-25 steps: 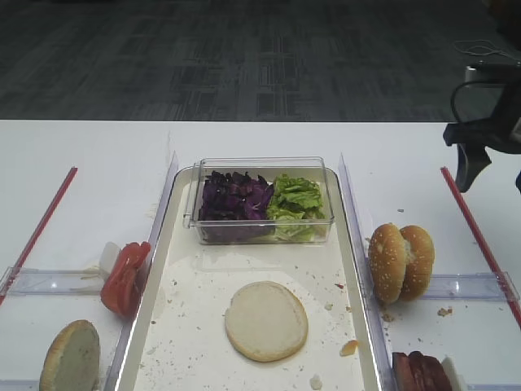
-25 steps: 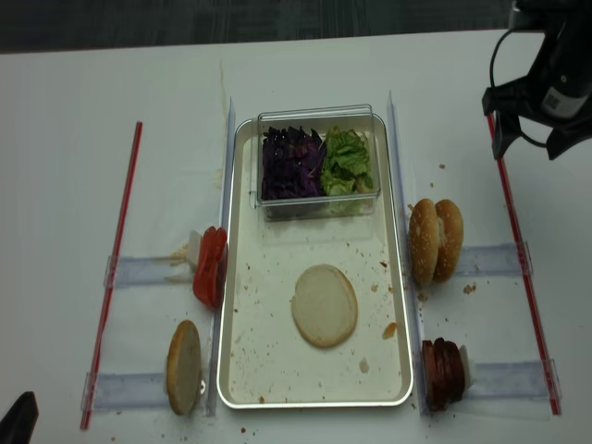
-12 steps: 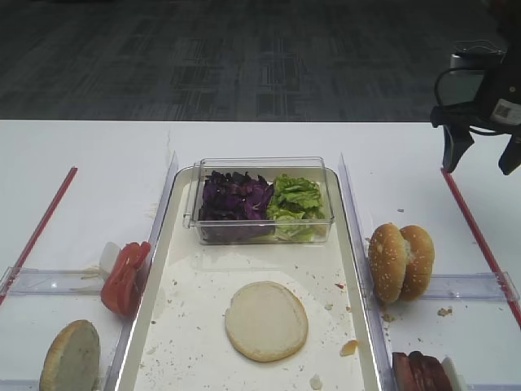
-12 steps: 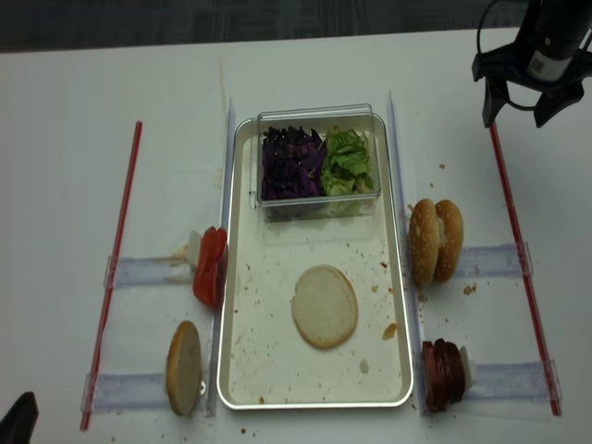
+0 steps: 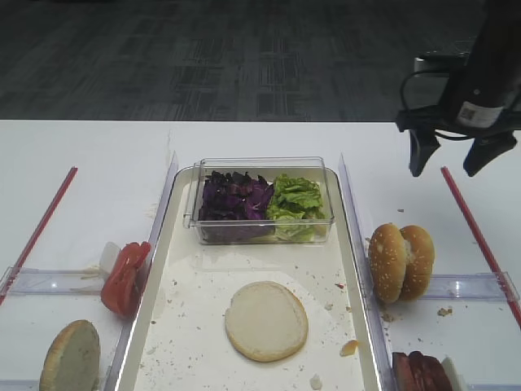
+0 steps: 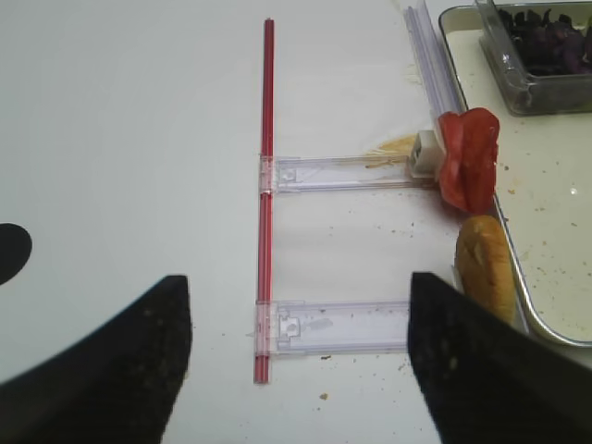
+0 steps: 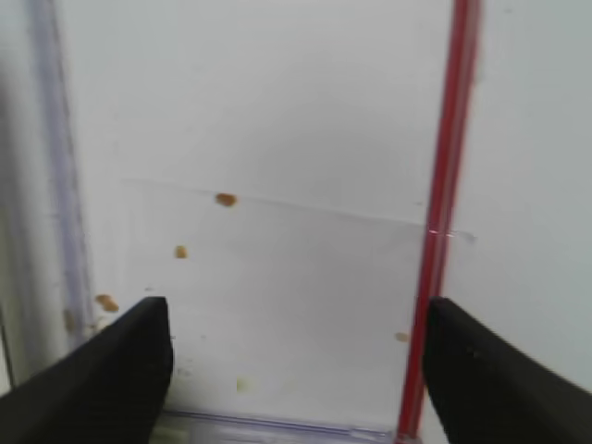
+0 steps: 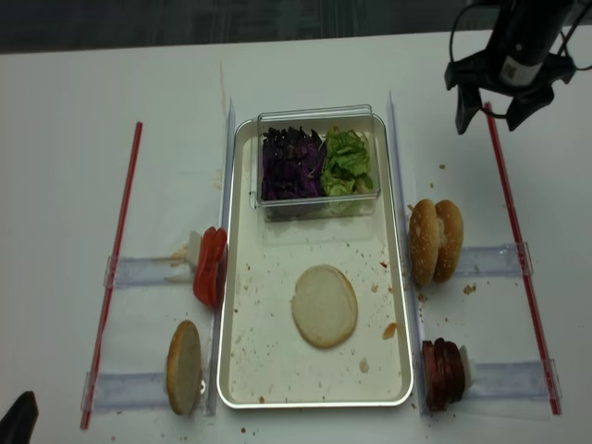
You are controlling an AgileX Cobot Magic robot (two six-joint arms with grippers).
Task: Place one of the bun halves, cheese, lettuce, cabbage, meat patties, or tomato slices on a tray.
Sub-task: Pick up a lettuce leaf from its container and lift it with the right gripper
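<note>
The right gripper point(image 5: 444, 156) hangs with its jaws spread wide and empty, low over bare table beside the far red strip point(image 8: 507, 199); the left gripper point(image 6: 296, 356) also stands open, holding nothing, near the lone bun half point(image 6: 485, 266) and the tomato slices point(image 6: 468, 157). One bun half point(image 5: 266, 320) already lies cut face up on the tray point(image 8: 242, 356). Nearest the right arm, two seeded bun halves point(image 5: 401, 261) stand on edge against each other: light, soft and easily crushed, so I would pinch one gently across its faces. The meat patties point(image 8: 443, 374) look firmer but greasy. Lettuce point(image 5: 294, 204) and cabbage point(image 5: 234, 198) sit in a clear box point(image 5: 190, 213). The white table point(image 5: 106, 167) is crumb-strewn; dark carpet point(image 5: 203, 57) lies beyond.
</note>
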